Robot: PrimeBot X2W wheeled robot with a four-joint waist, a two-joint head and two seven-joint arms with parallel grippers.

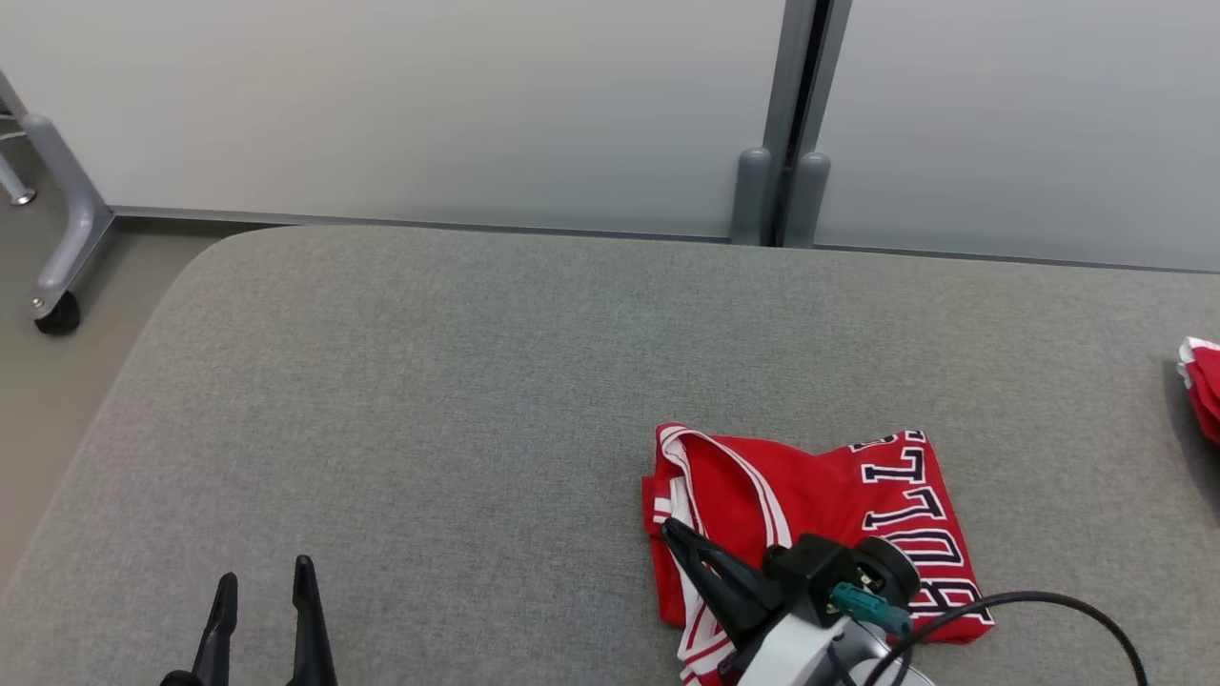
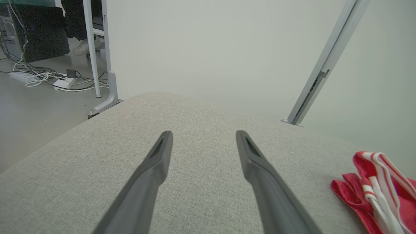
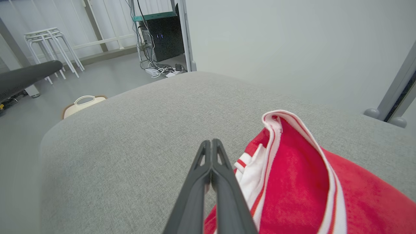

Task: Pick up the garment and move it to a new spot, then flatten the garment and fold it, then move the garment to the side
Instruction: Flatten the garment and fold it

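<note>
Right pincer point(image 1: 675, 534), shut and empty, sat at the near-left edge of the folded garment point(image 1: 829, 495), right of centre on the tabletop point(image 1: 429, 381). Left pincer point(image 1: 265, 570) gaped empty. Sideways shoving could drag the top layer and unfold it.

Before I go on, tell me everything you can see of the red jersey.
The red jersey looks like a soft knit with white-and-red striped trim and dark, white-outlined letters. It lies folded into a compact, slightly rumpled bundle on the grey padded surface, one trimmed opening standing up. The shut right gripper reaches over its left edge, no cloth between the tips; contact unclear.
</note>
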